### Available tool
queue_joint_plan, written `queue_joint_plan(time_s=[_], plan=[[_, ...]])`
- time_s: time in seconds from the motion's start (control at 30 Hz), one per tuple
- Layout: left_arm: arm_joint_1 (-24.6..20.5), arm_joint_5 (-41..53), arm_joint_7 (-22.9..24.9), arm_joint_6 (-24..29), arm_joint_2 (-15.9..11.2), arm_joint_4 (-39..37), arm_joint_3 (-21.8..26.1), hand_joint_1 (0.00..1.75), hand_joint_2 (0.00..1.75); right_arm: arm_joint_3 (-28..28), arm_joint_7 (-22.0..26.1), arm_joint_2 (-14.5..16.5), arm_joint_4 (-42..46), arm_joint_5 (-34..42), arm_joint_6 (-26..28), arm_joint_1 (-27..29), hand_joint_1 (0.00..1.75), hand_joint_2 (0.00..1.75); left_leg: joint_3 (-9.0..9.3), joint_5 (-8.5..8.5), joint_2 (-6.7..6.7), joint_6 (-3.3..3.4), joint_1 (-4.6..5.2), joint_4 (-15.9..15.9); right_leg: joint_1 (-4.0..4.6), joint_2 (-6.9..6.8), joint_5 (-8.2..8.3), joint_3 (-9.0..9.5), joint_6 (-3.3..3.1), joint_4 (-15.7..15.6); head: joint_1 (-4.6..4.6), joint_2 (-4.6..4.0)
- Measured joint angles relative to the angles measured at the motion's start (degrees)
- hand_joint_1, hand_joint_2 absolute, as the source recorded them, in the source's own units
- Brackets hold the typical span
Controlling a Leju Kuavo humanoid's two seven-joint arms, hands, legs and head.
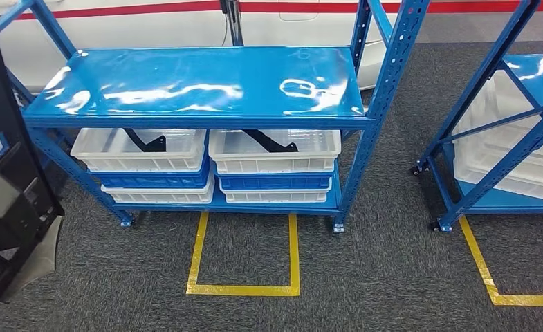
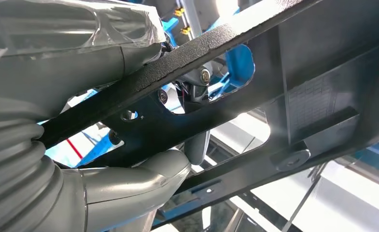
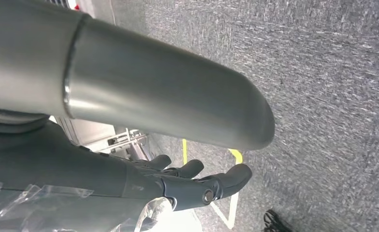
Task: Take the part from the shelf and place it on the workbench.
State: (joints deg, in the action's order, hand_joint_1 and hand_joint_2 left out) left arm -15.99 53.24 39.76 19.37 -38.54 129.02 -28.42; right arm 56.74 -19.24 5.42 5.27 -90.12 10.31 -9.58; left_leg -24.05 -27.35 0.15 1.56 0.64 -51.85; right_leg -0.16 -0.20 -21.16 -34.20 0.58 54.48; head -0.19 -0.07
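Note:
My left hand [image 2: 57,77] grips a black, flat, cut-out part [image 2: 255,87], its thumb under one bar and the fingers over it. In the head view the same part [image 1: 5,200] stands up along the left edge, in front of the blue shelf [image 1: 199,86]. More black parts [image 1: 147,142] [image 1: 272,142] lie in the two top white bins [image 1: 102,155] [image 1: 310,155] under the shelf's board. My right hand [image 3: 192,186] hangs over the grey carpet, fingers stretched out and holding nothing.
Blue and white bins are stacked on the lower shelf level. A second blue shelf [image 1: 517,124] with white bins stands to the right. Yellow tape [image 1: 244,287] marks a box on the carpet in front of the shelf, and more tape [image 1: 490,280] lies to the right.

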Motion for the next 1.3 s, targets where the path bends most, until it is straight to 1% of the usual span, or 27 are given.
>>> queue_joint_plan(time_s=[0.07, 0.1, 0.13, 0.17, 0.2, 0.23, 0.27, 0.3, 0.33, 0.4, 0.47, 0.5, 0.57, 0.6, 0.63, 0.73, 0.77, 0.8, 0.83, 0.9, 0.97, 1.0, 1.1, 1.17, 1.23, 1.27, 1.3], plan=[[-0.03, -0.03, -0.01, 0.06, -0.04, 0.0, -0.02, 1.75, 1.75, 0.07, 0.02, -0.03, -0.01, 0.0, -0.01, 0.15, 0.0, 0.0, -0.8, 1.01, 0.17, 0.47, 0.04, 0.55, -0.12, 0.11, 0.65, -0.43, 0.64, -0.13, -0.03, -0.01], [-0.08, -0.06, -0.01, 0.1, -0.06, 0.0, -0.02, 1.75, 1.75, 0.1, 0.04, -0.04, -0.02, 0.0, -0.02, 0.18, 0.0, 0.0, -1.35, 1.65, 0.28, 0.82, -0.08, 0.8, -0.13, 0.17, -0.27, -0.94, 0.94, 0.51, 0.02, -0.01], [-0.05, -0.1, -0.02, 0.16, -0.04, 0.0, -0.04, 1.75, 1.75, 0.14, 0.1, -0.06, -0.02, 0.0, -0.03, 0.21, 0.0, 0.0, -2.04, 2.42, 0.39, 1.22, -0.26, 1.02, -0.11, 0.23, -2.34, -1.68, 1.19, 2.21, 0.09, -0.01], [-0.01, -0.15, -0.02, 0.21, -0.02, 0.0, -0.08, 1.75, 1.75, 0.2, 0.16, -0.07, -0.02, 0.0, -0.05, 0.21, 0.0, 0.0, -2.74, 3.14, 0.46, 1.48, -0.36, 1.11, -0.14, 0.25, -5.36, -2.65, 1.4, 5.16, 0.2, -0.01], [0.05, -0.19, -0.02, 0.25, -0.01, 0.0, -0.12, 1.75, 1.75, 0.28, 0.22, -0.07, -0.02, 0.0, -0.11, 0.23, 0.0, 0.0, -3.56, 3.79, 0.44, 1.67, -0.35, 1.1, -0.17, 0.25, -8.54, -3.68, 1.62, 9.04, 0.33, -0.01], [0.11, -0.23, -0.02, 0.28, 0.01, -0.01, -0.17, 1.75, 1.75, 0.36, 0.26, -0.07, -0.02, 0.0, -0.16, 0.27, 0.0, 0.0, -4.37, 4.41, 0.46, 1.71, -0.35, 1.03, -0.22, 0.26, -10.77, -4.48, 1.8, 13.06, 0.37, 0.0], [0.17, -0.27, -0.02, 0.28, 0.01, -0.01, -0.21, 1.75, 1.75, 0.43, 0.27, -0.07, -0.02, 0.0, -0.21, 0.29, 0.0, 0.0, -5.14, 4.99, 0.48, 1.65, -0.34, 0.91, -0.27, 0.25, -11.54, -4.8, 1.97, 16.12, 0.41, 0.0], [0.21, -0.32, -0.02, 0.3, 0.01, -0.02, -0.23, 1.75, 1.75, 0.46, 0.27, -0.09, -0.02, 0.0, -0.24, 0.29, 0.0, 0.0, -5.91, 5.54, 0.49, 1.55, -0.36, 0.72, -0.32, 0.24, -10.85, -4.31, 2.1, 17.48, 0.41, 0.0], [0.25, -0.38, -0.02, 0.32, 0.01, -0.02, -0.25, 1.75, 1.75, 0.49, 0.27, -0.12, -0.02, 0.0, -0.25, 0.28, 0.0, 0.0, -6.71, 6.02, 0.51, 1.4, -0.41, 0.43, -0.37, 0.23, -9.18, -2.85, 2.19, 16.69, 0.41, 0.0], [0.31, -0.55, -0.05, 0.37, 0.01, -0.02, -0.24, 1.75, 1.75, 0.55, 0.26, -0.2, -0.02, 0.0, -0.25, 0.24, 0.0, 0.0, -8.31, 6.72, 0.52, 0.96, -0.5, -0.56, -0.46, 0.21, -6.56, 2.64, 2.28, 9.62, 0.42, 0.0], [0.31, -0.73, -0.13, 0.43, 0.01, -0.02, -0.2, 1.75, 1.75, 0.6, 0.26, -0.24, -0.02, 0.0, -0.24, 0.23, 0.0, 0.0, -9.55, 7.24, 0.57, 0.36, -0.49, -1.62, -0.35, 0.32, -7.03, 7.27, 1.87, 2.15, 0.4, 0.0], [0.31, -0.79, -0.16, 0.46, 0.01, -0.02, -0.19, 1.75, 1.75, 0.62, 0.26, -0.23, -0.02, 0.0, -0.23, 0.2, 0.0, 0.0, -9.92, 7.58, 0.61, 0.03, -0.45, -1.9, -0.2, 0.38, -7.64, 8.1, 1.52, 0.43, 0.39, 0.0], [0.33, -0.86, -0.17, 0.49, 0.01, -0.02, -0.17, 1.75, 1.75, 0.67, 0.27, -0.2, -0.03, 0.0, -0.24, 0.15, 0.0, 0.0, -10.39, 8.16, 0.64, -0.65, -0.56, -2.14, -0.12, 0.35, -7.31, 7.57, 0.54, 0.09, 0.39, 0.0], [0.35, -0.89, -0.17, 0.5, 0.01, -0.03, -0.17, 1.75, 1.75, 0.7, 0.29, -0.19, -0.04, 0.0, -0.25, 0.1, 0.0, 0.0, -10.79, 7.42, 0.59, -1.01, -0.65, -2.72, -0.17, 0.24, -6.85, 7.14, 0.04, 0.11, 0.37, 0.0], [0.36, -0.89, -0.17, 0.5, -0.02, -0.03, -0.16, 1.75, 1.75, 0.74, 0.31, -0.18, -0.05, 0.0, -0.26, 0.07, 0.0, 0.0, -11.4, 5.68, 0.52, -1.36, -0.79, -4.25, -0.25, 0.04, -6.32, 6.61, -0.43, 0.07, 0.34, 0.0], [0.41, -0.97, -0.17, 0.52, -0.08, -0.04, -0.18, 1.75, 1.75, 0.83, 0.34, -0.22, -0.07, 0.0, -0.31, 0.1, 0.0, 0.0, -14.18, -2.33, 0.44, -2.3, -1.12, -14.69, -0.16, -0.34, -4.69, 4.67, -0.97, 0.13, 0.27, 0.0], [0.45, -1.03, -0.17, 0.51, -0.08, -0.04, -0.2, 1.75, 1.75, 0.84, 0.34, -0.23, -0.07, 0.0, -0.36, 0.12, 0.0, 0.0, -14.61, -3.57, 0.44, -2.43, -1.16, -17.89, -0.1, -0.36, -4.13, 3.91, -0.97, 0.15, 0.27, 0.0], [0.47, -1.08, -0.17, 0.5, -0.08, -0.04, -0.2, 1.75, 1.75, 0.85, 0.34, -0.23, -0.07, 0.0, -0.43, 0.13, 0.0, 0.0, -14.23, -3.53, 0.43, -2.43, -1.17, -19.43, -0.07, -0.38, -3.56, 3.15, -0.97, 0.17, 0.27, 0.0], [0.48, -1.11, -0.17, 0.49, -0.08, -0.05, -0.21, 1.75, 1.75, 0.86, 0.34, -0.23, -0.07, 0.0, -0.5, 0.11, 0.0, 0.0, -12.87, -2.38, 0.43, -2.34, -1.17, -18.8, -0.05, -0.37, -3.0, 2.44, -0.96, 0.17, 0.27, 0.0], [0.44, -1.11, -0.17, 0.46, -0.08, -0.06, -0.18, 1.75, 1.75, 0.86, 0.34, -0.2, -0.08, 0.0, -0.57, 0.03, 0.0, 0.0, -7.36, 0.48, 0.33, -1.81, -1.08, -11.56, -0.06, -0.23, -2.0, 1.29, -0.79, 0.16, 0.27, 0.0], [0.37, -1.08, -0.17, 0.41, -0.09, -0.07, -0.13, 1.75, 1.75, 0.86, 0.34, -0.15, -0.09, 0.0, -0.58, -0.03, 0.0, 0.0, -1.8, 0.72, 0.19, -1.0, -0.68, -2.79, -0.08, -0.06, -1.17, 0.68, -0.31, 0.08, 0.27, 0.0], [0.31, -1.01, -0.17, 0.31, -0.1, -0.07, -0.12, 1.75, 1.75, 0.87, 0.34, -0.14, -0.1, 0.0, -0.58, -0.03, 0.0, 0.0, -0.46, 0.28, 0.13, -0.65, -0.42, -0.33, -0.14, -0.03, -0.8, 0.56, 0.0, 0.01, 0.24, 0.0], [0.2, -0.38, -0.1, -0.61, -0.14, -0.07, -0.2, 1.75, 1.75, 0.9, 0.34, -0.17, -0.13, 0.0, -0.6, 0.01, 0.0, 0.0, -0.6, 0.91, 0.23, 0.25, -0.31, 0.83, -0.29, 0.05, -0.41, 0.12, 0.98, 0.28, 0.21, 0.0], [0.15, 0.24, -0.07, -1.36, -0.11, -0.07, -0.34, 1.75, 1.75, 0.9, 0.34, -0.17, -0.15, 0.0, -0.61, 0.03, 0.0, 0.0, -1.25, 1.89, 0.38, 1.05, -0.57, 1.05, -0.31, 0.14, -3.44, -1.59, 1.46, 4.23, 0.27, 0.0], [0.15, 0.74, -0.07, -1.84, -0.05, -0.07, -0.61, 1.75, 1.75, 0.9, 0.34, -0.16, -0.18, 0.01, -0.68, 0.08, 0.0, 0.0, -2.22, 2.62, 0.44, 1.47, -0.49, 0.95, -0.37, 0.16, -8.29, -4.67, 1.81, 12.41, 0.34, 0.0], [0.17, 0.94, -0.07, -2.0, -0.02, -0.07, -0.8, 1.75, 1.75, 0.92, 0.34, -0.16, -0.2, 0.01, -0.74, 0.11, 0.0, 0.0, -2.69, 2.94, 0.4, 1.49, -0.44, 0.89, -0.38, 0.16, -9.88, -5.84, 1.94, 16.01, 0.37, 0.0], [0.17, 1.12, -0.07, -2.09, -0.01, -0.07, -1.0, 1.75, 1.75, 0.96, 0.34, -0.16, -0.21, 0.01, -0.8, 0.12, 0.0, 0.0, -3.09, 3.21, 0.29, 1.42, -0.4, 0.79, -0.4, 0.16, -10.39, -6.06, 2.03, 17.69, 0.36, 0.0]])
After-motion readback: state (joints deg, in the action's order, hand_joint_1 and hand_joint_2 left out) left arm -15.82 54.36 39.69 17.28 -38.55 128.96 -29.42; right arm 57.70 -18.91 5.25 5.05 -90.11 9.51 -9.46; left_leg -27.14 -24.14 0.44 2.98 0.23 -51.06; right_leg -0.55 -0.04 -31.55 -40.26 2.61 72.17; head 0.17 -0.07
